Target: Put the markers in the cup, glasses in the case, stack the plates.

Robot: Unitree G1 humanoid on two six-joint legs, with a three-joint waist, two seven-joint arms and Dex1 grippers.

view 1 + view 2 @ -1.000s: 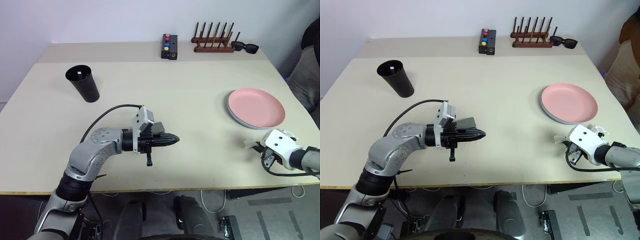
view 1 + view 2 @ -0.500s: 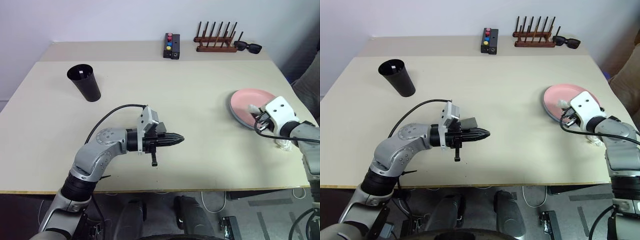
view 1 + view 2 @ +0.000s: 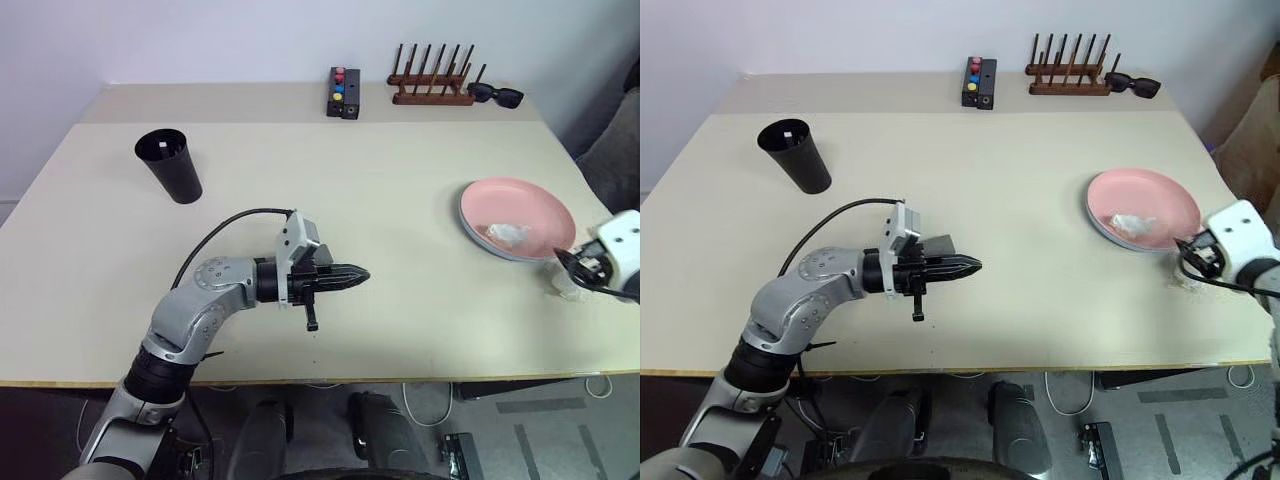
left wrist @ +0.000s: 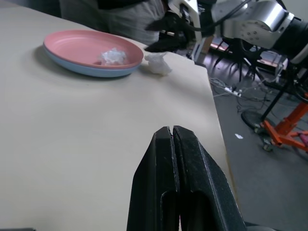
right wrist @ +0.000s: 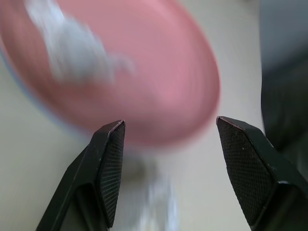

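The left claw (image 3: pixel 352 277) hovers over the middle of the bench (image 3: pixel 380 200), pointing toward the robot's right, its two black fingers pressed together on nothing. The right claw (image 5: pixel 168 159) sits at the bench's right edge just beside the plates (image 3: pixel 518 218), its fingers spread apart and empty. The pink plate lies stacked on the blue one, with a crumpled white wad (image 3: pixel 505 233) resting on it. A second white wad (image 4: pixel 156 63) lies on the bench just beside the plates' rim. The black cup (image 3: pixel 169 166) stands upright at the far left. Black sunglasses (image 3: pixel 495 95) lie beside a wooden rack (image 3: pixel 430 82) along the far edge, near a small black box (image 3: pixel 342 92) with coloured buttons.
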